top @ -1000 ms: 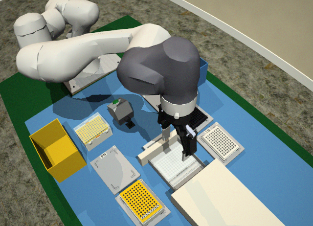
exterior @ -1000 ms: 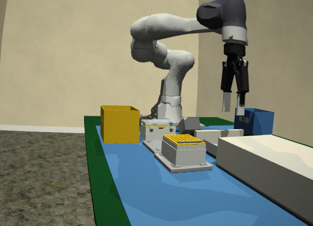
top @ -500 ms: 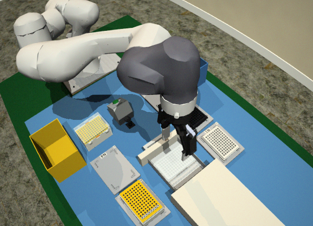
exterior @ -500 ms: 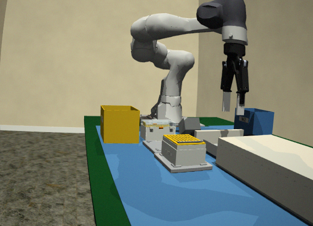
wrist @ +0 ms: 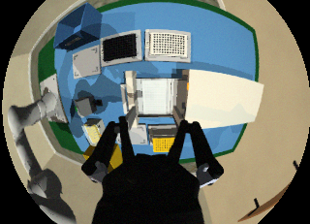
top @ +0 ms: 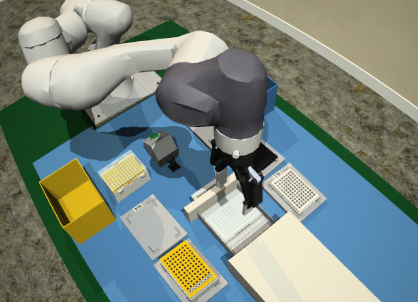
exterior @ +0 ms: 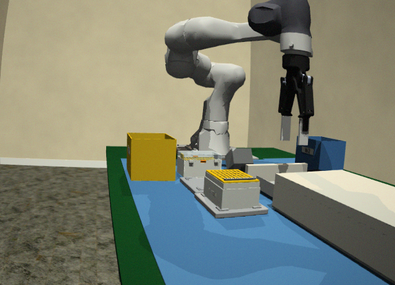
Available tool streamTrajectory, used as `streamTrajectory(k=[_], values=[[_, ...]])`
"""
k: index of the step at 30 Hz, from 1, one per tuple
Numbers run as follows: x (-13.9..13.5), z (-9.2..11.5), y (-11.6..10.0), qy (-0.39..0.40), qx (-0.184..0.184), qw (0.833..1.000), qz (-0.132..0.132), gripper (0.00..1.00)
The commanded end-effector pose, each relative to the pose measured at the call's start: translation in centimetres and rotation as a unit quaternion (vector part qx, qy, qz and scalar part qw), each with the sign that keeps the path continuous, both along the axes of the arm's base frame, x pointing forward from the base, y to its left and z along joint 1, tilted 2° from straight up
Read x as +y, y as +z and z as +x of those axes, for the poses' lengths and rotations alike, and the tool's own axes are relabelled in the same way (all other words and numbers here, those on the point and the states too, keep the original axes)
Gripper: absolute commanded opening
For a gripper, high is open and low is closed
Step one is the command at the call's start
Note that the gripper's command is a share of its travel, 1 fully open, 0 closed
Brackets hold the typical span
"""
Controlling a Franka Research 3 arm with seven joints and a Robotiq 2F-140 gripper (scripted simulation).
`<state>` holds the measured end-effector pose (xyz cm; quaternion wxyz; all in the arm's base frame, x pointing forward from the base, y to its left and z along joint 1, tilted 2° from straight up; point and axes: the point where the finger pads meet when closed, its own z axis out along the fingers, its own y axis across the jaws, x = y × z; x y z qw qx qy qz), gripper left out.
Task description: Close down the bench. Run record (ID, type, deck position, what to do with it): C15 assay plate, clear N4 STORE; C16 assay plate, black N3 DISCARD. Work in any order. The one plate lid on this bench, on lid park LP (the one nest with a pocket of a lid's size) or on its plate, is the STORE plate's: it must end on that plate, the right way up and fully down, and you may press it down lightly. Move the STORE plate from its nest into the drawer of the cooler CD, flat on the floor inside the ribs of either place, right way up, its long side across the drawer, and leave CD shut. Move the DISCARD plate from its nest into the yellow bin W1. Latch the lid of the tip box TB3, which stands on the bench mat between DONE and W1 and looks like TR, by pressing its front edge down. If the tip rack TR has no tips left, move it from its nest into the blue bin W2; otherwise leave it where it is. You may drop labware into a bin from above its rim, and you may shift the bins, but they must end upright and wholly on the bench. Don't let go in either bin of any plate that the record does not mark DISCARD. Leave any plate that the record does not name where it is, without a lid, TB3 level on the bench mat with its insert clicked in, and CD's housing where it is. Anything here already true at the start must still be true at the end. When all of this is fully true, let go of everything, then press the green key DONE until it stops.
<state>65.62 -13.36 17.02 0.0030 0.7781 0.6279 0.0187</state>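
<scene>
My gripper (top: 233,197) is open and empty, high above the pulled-out drawer of the cooler CD (top: 296,261). It also shows in the side view (exterior: 294,137) and in the wrist view (wrist: 155,127). A clear plate with a pale top (top: 232,221) lies flat in the drawer behind the cream drawer front (top: 209,199), and straight below me in the wrist view (wrist: 155,96). Nest N4 (top: 153,226) is bare. The black plate (top: 264,155) sits on its nest, partly hidden by my wrist. The yellow bin W1 (top: 76,199) stands at the left.
Tip box TB3 (top: 123,174) stands beside W1 with a clear lid over yellow tips. The green DONE key (top: 154,135) sits on a grey block. The yellow-topped tip rack TR (top: 187,268) stands at the front. A white well plate (top: 293,189) sits on a right nest. The blue bin W2 (exterior: 320,153) is behind.
</scene>
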Motion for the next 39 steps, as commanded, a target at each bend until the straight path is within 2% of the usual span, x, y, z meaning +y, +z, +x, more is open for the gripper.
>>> streamTrajectory(k=[1, 27, 28, 39], values=[[0.1, -0.1, 0.1, 0.003, 0.001, 1.000, 0.001, 0.61], [0.1, -0.1, 0.1, 0.003, 0.001, 1.000, 0.001, 0.61], [0.2, -0.5, 0.0, 0.003, 0.001, 1.000, 0.001, 0.00], [1.1, -4.7, -1.1, 0.003, 0.001, 1.000, 0.001, 0.00]])
